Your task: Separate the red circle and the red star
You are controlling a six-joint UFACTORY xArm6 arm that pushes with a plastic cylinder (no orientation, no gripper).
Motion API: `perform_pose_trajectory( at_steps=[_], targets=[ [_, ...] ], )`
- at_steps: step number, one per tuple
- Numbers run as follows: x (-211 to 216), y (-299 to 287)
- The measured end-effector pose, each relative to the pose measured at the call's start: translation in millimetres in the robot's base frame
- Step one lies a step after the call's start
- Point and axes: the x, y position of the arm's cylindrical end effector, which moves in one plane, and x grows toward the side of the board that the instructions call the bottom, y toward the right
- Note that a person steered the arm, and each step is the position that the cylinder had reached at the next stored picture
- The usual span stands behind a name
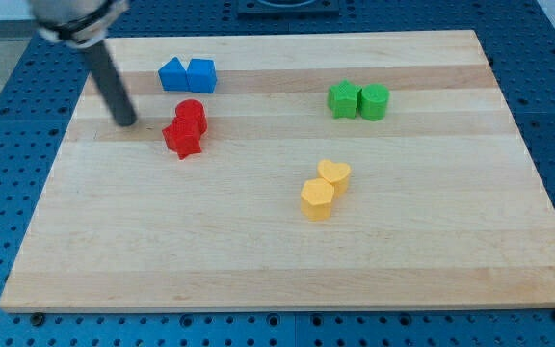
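The red circle [192, 114] and the red star [181, 138] sit touching each other at the board's upper left, the circle just above and right of the star. My tip [126, 122] rests on the board to the left of both red blocks, a short gap away from them, touching neither. The rod slants up to the view's top left.
Two blue blocks [187, 74] stand side by side above the red pair. A green star [343, 99] and a green round block [374, 101] sit at the upper right. A yellow heart [333, 175] and a yellow hexagon [317, 200] sit at the centre. The wooden board [277, 270] lies on a blue perforated table.
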Motion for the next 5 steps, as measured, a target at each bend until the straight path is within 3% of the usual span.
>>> perform_pose_trajectory(
  at_steps=[2, 4, 5],
  targets=[
    [-5.9, 33.3],
    [33.2, 74.4],
    [29.2, 100.0]
  ],
)
